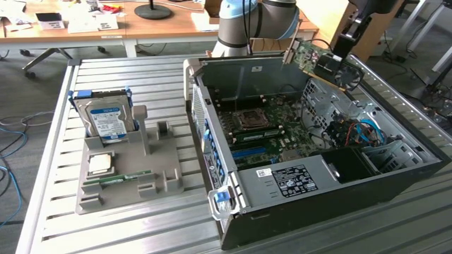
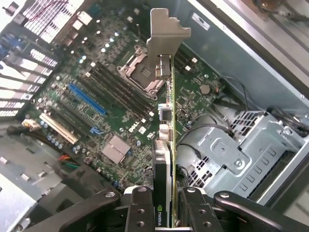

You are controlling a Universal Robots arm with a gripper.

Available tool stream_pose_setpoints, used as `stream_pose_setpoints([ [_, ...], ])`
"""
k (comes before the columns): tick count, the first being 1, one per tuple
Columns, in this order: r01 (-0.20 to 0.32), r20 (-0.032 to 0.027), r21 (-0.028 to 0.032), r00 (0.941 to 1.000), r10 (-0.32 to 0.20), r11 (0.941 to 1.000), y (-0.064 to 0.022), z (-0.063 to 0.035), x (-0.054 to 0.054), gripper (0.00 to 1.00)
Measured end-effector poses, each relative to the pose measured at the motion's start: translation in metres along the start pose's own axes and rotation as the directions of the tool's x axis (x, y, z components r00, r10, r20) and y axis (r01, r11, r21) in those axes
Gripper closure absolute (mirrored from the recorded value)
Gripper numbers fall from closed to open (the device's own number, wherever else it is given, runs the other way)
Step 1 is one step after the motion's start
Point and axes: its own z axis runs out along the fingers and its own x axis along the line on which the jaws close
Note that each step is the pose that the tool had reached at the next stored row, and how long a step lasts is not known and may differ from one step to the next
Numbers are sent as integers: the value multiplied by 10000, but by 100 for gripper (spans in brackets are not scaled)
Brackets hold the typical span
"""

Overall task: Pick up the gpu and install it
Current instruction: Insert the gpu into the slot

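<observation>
Hanging tilted over the open computer case (image 1: 318, 211), the gpu (image 1: 319, 59) sits edge-on above the motherboard (image 2: 96, 96) | hand (image 2: 166, 210) clamped on the card's fan end, silver bracket (image 2: 164, 43) at the far end | case lies on the slatted surface (image 1: 141, 233).

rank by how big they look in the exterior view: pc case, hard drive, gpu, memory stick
1. pc case
2. hard drive and gpu: they look about alike; the gpu hangs tilted and seems farther from the camera, so unranked
3. memory stick
</observation>
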Motion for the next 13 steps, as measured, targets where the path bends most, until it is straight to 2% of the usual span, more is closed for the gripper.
stream_pose_setpoints([
  [7, 796, -32, -21, 9968, -796, 9968, 0, 0, 0, 73],
  [13, 1472, -60, -40, 9891, -1472, 9891, 0, 0, 0, 73],
])
